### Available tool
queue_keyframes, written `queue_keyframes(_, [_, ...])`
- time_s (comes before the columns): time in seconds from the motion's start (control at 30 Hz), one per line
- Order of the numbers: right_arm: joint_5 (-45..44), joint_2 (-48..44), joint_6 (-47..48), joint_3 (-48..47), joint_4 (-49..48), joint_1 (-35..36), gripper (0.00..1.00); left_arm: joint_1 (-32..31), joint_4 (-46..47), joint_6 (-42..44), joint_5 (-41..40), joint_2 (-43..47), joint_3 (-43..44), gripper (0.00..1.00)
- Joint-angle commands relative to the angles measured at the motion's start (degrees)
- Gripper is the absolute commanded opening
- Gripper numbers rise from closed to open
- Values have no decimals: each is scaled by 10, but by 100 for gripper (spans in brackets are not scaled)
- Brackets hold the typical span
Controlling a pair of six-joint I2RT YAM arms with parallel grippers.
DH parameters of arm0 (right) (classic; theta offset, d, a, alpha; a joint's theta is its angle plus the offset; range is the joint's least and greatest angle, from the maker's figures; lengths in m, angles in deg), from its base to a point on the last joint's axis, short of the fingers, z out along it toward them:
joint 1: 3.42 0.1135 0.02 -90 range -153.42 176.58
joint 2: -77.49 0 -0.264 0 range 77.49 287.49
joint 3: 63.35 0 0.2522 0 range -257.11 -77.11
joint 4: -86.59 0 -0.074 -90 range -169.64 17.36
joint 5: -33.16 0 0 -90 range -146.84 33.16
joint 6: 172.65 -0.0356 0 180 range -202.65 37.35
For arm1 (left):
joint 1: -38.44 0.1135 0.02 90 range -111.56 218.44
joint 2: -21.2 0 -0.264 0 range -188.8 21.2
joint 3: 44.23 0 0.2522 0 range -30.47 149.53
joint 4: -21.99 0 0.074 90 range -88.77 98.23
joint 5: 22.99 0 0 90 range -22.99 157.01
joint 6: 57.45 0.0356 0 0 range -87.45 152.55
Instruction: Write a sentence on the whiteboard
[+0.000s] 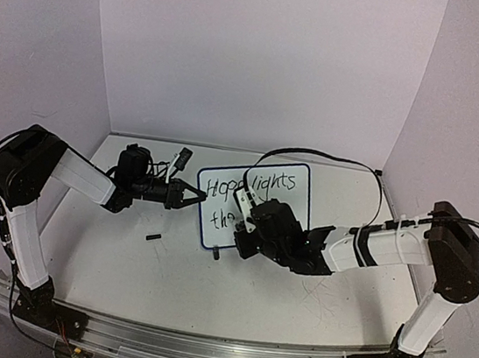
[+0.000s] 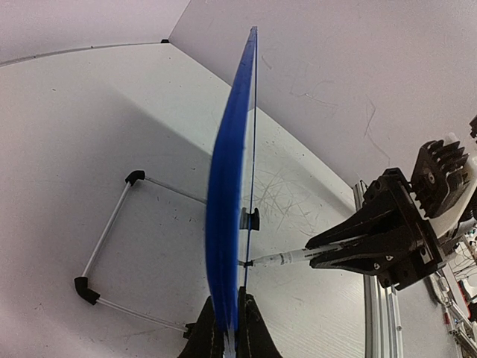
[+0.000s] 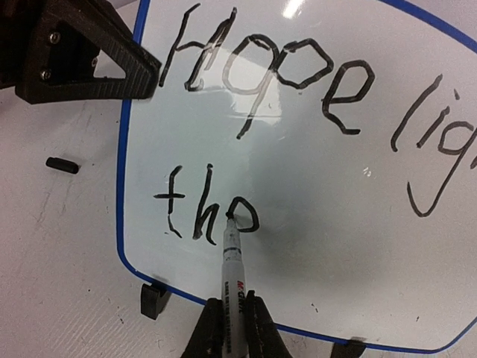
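Note:
The whiteboard (image 1: 220, 205) stands tilted on the table, blue-rimmed, with "Hope lights" written on top and "th" plus a round letter below. My left gripper (image 1: 195, 196) is shut on the board's left edge; in the left wrist view its fingers (image 2: 253, 328) pinch the blue rim (image 2: 227, 209), seen edge-on. A white marker (image 3: 232, 268) is held in my right gripper (image 3: 231, 306), which is shut on its barrel. The marker's tip touches the board (image 3: 320, 149) at the round letter's left side. In the left wrist view the marker (image 2: 287, 259) meets the board's face.
A small black marker cap (image 1: 153, 238) lies on the table left of the board, also seen as the cap (image 3: 62, 165). The board's wire stand (image 2: 112, 224) spreads behind it. Black feet (image 3: 153, 298) hold its lower edge. A black cable (image 1: 330, 158) loops behind.

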Motion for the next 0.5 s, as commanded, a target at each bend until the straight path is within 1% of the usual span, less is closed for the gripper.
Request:
queue_keyframes(0.0, [5, -14, -15, 19, 19, -5, 0, -9, -60, 37, -23, -5, 9, 0])
queue_keyframes(0.17, [-1, -21, -19, 29, 26, -5, 0, -9, -60, 37, -23, -5, 9, 0])
queue_keyframes(0.3, [-46, -37, -24, 36, 34, -5, 0, -10, -62, 37, -22, -6, 10, 0])
queue_keyframes(0.4, [-95, -81, -17, 54, 16, -5, 0, -10, -62, 37, -23, -7, 9, 0])
queue_keyframes(0.47, [-75, -121, 7, 69, -14, -5, 0, -10, -62, 37, -24, -6, 9, 0])
